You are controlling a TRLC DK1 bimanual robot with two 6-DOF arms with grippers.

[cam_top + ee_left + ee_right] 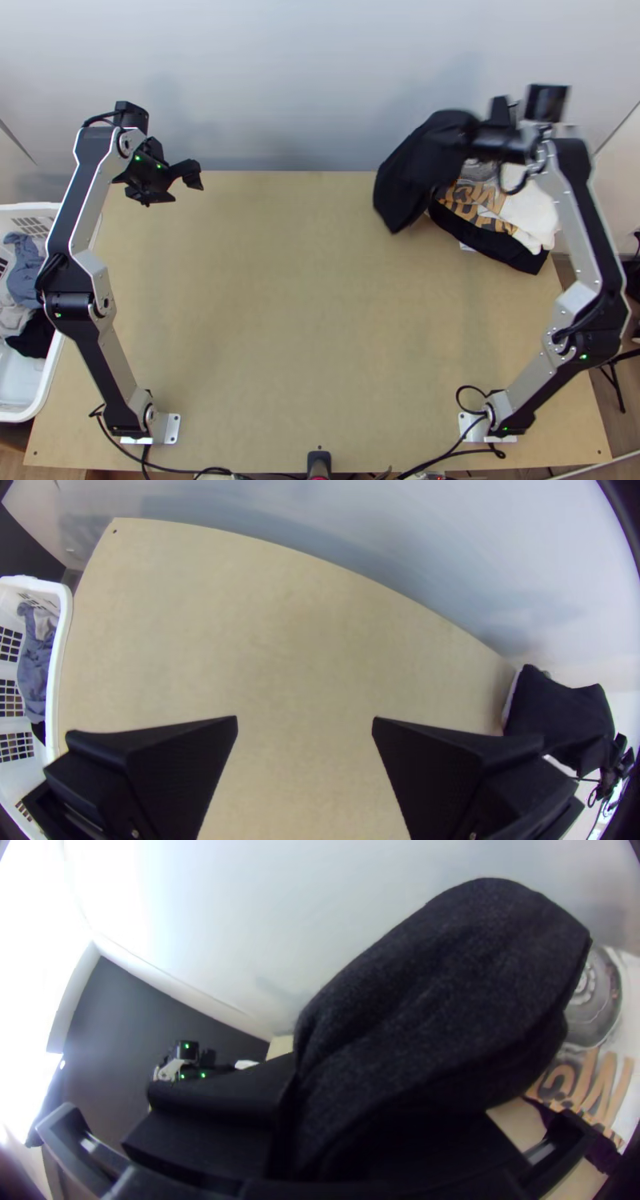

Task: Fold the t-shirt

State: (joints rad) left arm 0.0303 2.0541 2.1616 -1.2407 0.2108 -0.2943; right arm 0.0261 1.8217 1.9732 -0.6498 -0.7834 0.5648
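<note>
A hand could pass over the middle of the light wooden tabletop (296,304), between the silver-and-black left arm (90,196) and right arm (576,226). Far right, hanging black cloth (412,172) blocks the way, perhaps touching the mixed black-and-white garment pile (528,210).

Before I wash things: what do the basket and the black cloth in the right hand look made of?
Basket: probably smooth plastic, by its rigid white rim and grid of holes. Black cloth: matte, soft fabric, perhaps cotton or fleece, by its faintly fuzzy surface.
</note>
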